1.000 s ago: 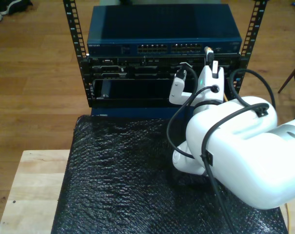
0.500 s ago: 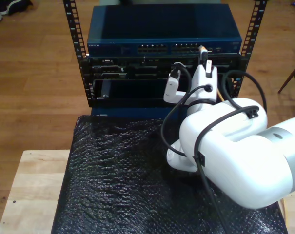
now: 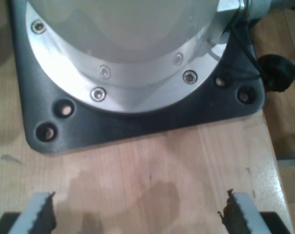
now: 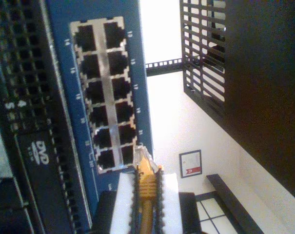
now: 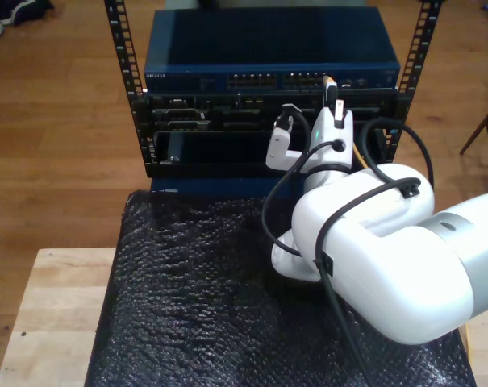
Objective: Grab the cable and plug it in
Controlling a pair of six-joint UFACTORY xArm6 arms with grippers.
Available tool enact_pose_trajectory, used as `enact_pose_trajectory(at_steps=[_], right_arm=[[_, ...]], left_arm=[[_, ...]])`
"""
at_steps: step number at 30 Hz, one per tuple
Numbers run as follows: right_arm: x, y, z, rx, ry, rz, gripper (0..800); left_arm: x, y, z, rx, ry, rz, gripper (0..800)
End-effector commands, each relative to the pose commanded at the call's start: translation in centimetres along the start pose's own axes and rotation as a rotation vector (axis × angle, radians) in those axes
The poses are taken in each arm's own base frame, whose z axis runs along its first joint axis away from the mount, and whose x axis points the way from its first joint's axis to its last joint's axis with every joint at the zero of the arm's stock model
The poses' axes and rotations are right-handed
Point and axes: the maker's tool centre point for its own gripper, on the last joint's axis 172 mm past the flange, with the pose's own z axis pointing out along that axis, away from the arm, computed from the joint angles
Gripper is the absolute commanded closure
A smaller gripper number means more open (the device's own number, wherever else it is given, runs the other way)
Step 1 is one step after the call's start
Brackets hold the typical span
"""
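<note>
Wooden floor lay around a black equipment rack (image 5: 268,121), and in front of the rack a table (image 5: 50,314) of pale wood carried a black bubble-wrap sheet (image 5: 195,298). At the top of the rack sat a blue network switch (image 5: 272,48) with two blocks of ports along its front; the small white brand lettering at its front edge was too small to read.

My second gripper (image 5: 331,101) stood just before the switch, close to the end of the port block (image 4: 104,97). It was clamped on the cable (image 4: 146,195), a yellow-orange network cable, whose clear plug (image 4: 142,155) pointed at the lowest ports of the block and was just beside them. I could not tell whether the plug touched a port. Small white port numbers ran beside the block, among them 14. Under the switch, a black unit (image 4: 37,151) in the rack carried a DVD logo. On the far white wall hung a small framed notice (image 4: 190,164) with a red mark, its text unreadable.

My first gripper (image 3: 137,214) had its jaws spread wide apart with nothing between them, above bare wood and near a black base plate (image 3: 137,124) with a bolted metal flange (image 3: 127,73).
</note>
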Motion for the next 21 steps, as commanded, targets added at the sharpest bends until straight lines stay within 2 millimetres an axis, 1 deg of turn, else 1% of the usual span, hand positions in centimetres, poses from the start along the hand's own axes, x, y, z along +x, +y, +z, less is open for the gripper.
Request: enact_pose_trajectory(at_steps=[6,9,13,21], right_arm=[[0.0,-0.2,0.0,0.003,0.0,-0.002,800],[-0.2,-0.9,-0.1,0.012,-0.002,-0.008,800],[0.0,-0.6,0.1,0.004,-0.001,-0.003,800],[-0.2,-1.0,0.2,0.018,-0.001,-0.011,800]], left_arm=[[0.0,0.0,0.0,0.0,0.0,0.0,0],[0.0,0.0,0.0,0.0,0.0,0.0,0],[0.0,0.0,0.0,0.0,0.0,0.0,0],[0.0,0.0,0.0,0.0,0.0,0.0,0]])
